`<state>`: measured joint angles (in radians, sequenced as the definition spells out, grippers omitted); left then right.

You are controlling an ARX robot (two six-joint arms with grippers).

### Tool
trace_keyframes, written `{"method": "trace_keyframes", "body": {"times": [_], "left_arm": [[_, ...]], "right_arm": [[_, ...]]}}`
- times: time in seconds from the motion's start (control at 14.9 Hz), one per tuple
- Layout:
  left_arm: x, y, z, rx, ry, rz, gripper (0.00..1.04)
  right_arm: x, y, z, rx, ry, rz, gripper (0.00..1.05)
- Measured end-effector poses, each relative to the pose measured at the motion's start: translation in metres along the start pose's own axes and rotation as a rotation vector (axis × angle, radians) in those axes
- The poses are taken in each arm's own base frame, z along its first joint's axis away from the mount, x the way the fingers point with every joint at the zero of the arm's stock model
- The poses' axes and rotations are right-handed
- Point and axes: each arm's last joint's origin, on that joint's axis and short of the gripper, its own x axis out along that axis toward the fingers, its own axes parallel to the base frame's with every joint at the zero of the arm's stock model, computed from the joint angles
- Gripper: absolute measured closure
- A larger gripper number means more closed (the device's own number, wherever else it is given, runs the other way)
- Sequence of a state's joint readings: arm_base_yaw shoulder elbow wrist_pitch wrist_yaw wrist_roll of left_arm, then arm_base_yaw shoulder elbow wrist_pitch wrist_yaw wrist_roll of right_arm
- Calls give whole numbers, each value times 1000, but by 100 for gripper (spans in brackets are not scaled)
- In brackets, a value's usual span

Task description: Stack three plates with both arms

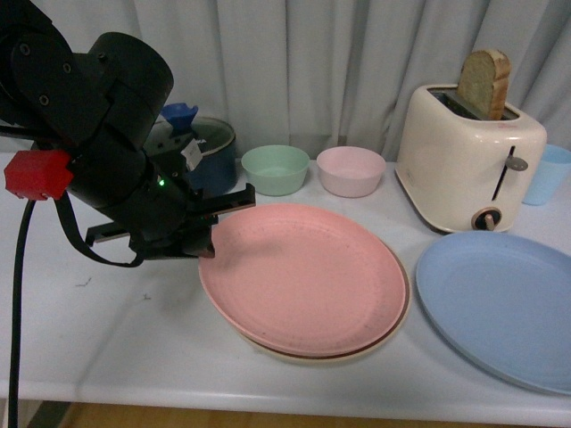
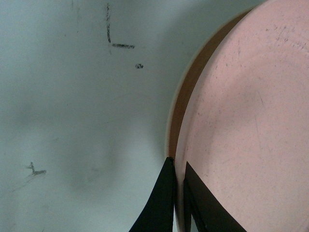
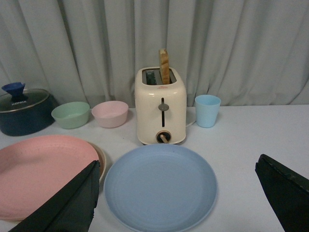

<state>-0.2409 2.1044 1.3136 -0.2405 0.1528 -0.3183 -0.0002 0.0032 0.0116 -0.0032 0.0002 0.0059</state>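
The pink plate (image 1: pixel 303 276) lies on the beige-cream plate (image 1: pixel 357 352), whose rim shows beneath it. My left gripper (image 1: pixel 203 241) is shut on the pink plate's left rim; in the left wrist view its black fingers (image 2: pixel 161 203) pinch the pink rim (image 2: pixel 181 169), with the cream plate's edge (image 2: pixel 176 111) just under. The blue plate (image 1: pixel 504 308) sits alone on the table at the right. In the right wrist view my right gripper (image 3: pixel 178 193) is held open, level, back from the blue plate (image 3: pixel 159 186), its fingers (image 3: pixel 72 203) spread wide to either side.
Along the back stand a dark pot with lid (image 1: pixel 201 147), a green bowl (image 1: pixel 275 168), a pink bowl (image 1: pixel 351 169), a cream toaster with bread (image 1: pixel 468 156) and a light blue cup (image 1: pixel 546 172). The white table (image 1: pixel 107 321) ends at the front edge; a curtain hangs behind.
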Motion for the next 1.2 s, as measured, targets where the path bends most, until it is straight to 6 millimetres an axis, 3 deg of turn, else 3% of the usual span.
{"method": "trace_keyframes", "body": {"times": [0.07, 0.33, 0.4, 0.6, 0.67, 0.8, 0.87, 0.94, 1.07, 1.2], "left_arm": [[6, 2, -3, -19, 15, 12, 102], [-4, -2, 2, -25, -3, -30, 61], [-19, -6, 6, -12, -34, -49, 49], [-113, -10, 16, 92, -261, -70, 9], [-146, 0, 11, 121, -354, -19, 6], [-193, 11, -2, 149, -520, 92, 7], [-203, 10, 1, 180, -711, 121, 11], [-208, 11, -5, 192, -883, 161, 20], [-182, 32, -57, 223, -994, 182, 45], [-191, 45, -85, 218, -1092, 189, 71]], "right_arm": [[0, 0, 0, 0, 0, 0, 6], [0, 0, 0, 0, 0, 0, 6], [0, 0, 0, 0, 0, 0, 6], [0, 0, 0, 0, 0, 0, 6], [0, 0, 0, 0, 0, 0, 6], [0, 0, 0, 0, 0, 0, 6], [0, 0, 0, 0, 0, 0, 6], [0, 0, 0, 0, 0, 0, 6], [0, 0, 0, 0, 0, 0, 6], [0, 0, 0, 0, 0, 0, 6]]}}
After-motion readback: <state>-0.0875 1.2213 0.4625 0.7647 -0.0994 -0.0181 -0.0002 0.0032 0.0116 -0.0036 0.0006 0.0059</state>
